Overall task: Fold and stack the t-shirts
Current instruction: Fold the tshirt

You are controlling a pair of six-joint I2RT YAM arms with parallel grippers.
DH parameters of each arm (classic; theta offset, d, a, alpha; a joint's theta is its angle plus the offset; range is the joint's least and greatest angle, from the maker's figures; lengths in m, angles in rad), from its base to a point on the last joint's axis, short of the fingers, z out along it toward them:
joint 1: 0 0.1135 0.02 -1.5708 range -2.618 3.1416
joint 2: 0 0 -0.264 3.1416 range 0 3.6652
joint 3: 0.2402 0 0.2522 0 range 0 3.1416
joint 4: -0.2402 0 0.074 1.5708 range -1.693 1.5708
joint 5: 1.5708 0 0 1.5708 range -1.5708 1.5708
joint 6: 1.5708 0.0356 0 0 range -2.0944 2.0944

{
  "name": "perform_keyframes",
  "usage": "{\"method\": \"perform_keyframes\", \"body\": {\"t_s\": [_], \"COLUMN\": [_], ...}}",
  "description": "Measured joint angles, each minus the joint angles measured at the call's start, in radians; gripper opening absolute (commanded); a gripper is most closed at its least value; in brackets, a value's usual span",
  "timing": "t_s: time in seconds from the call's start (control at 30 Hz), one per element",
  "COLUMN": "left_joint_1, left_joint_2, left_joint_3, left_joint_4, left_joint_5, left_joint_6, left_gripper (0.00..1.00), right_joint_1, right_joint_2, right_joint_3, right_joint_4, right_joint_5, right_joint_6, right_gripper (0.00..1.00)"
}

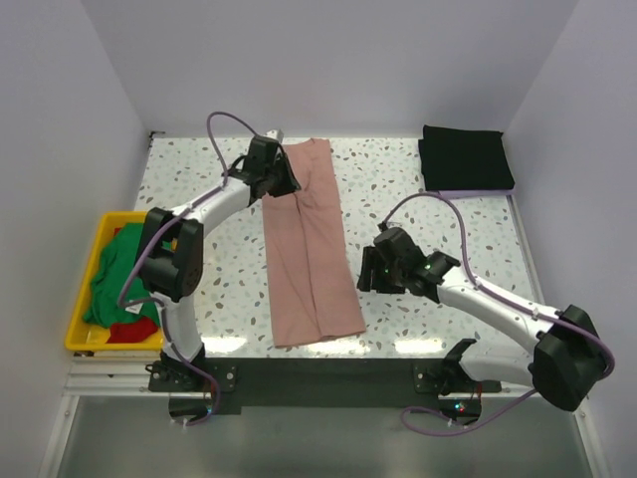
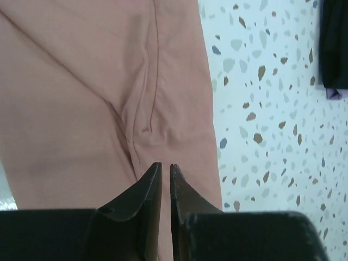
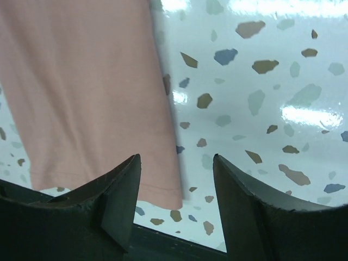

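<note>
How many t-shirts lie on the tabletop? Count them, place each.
2. A pink t-shirt lies in a long strip mid-table; a folded black t-shirt sits in the far right corner. A purplish edge under it may be a hidden third.

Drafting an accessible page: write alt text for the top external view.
A pink t-shirt, folded into a long strip, lies mid-table; the left end effector is at its far left edge, the right end effector beside its near right edge. A folded black shirt lies far right; a yellow bin of clothes, left.
</note>
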Motion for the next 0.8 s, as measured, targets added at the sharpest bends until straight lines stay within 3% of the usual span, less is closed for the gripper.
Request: {"method": "perform_keyframes", "body": {"t_s": [0.17,0.5,0.63,0.8], "left_joint_1": [-0.039,-0.217,-0.270,-0.275], "left_joint_2": [-0.097,-0.360,-0.515,-0.780], "left_joint_3": [-0.154,-0.580,-0.728,-0.908], "left_joint_4": [0.029,0.069,0.072,0.001], "left_joint_5": [0.042,0.119,0.100,0.045], "left_joint_6": [-0.016,-0.076,-0.123,-0.213], "left_gripper": [0.07,0.03,0.18,0.27], "right_joint_1": [-0.019,-0.019,-0.018,-0.018], "right_joint_2": [0.045,0.084,0.095,0.095], "right_joint_3": [-0.065,-0.189,-0.203,-0.229], "right_joint_4": [0.021,0.117,0.173,0.225], "right_joint_5": [-0.067,-0.216,-0.259,-0.302], "right_joint_6": [-0.006,0.000,0.007,0.026], "right_gripper": [0.55,0.51,0.49,0.45]}}
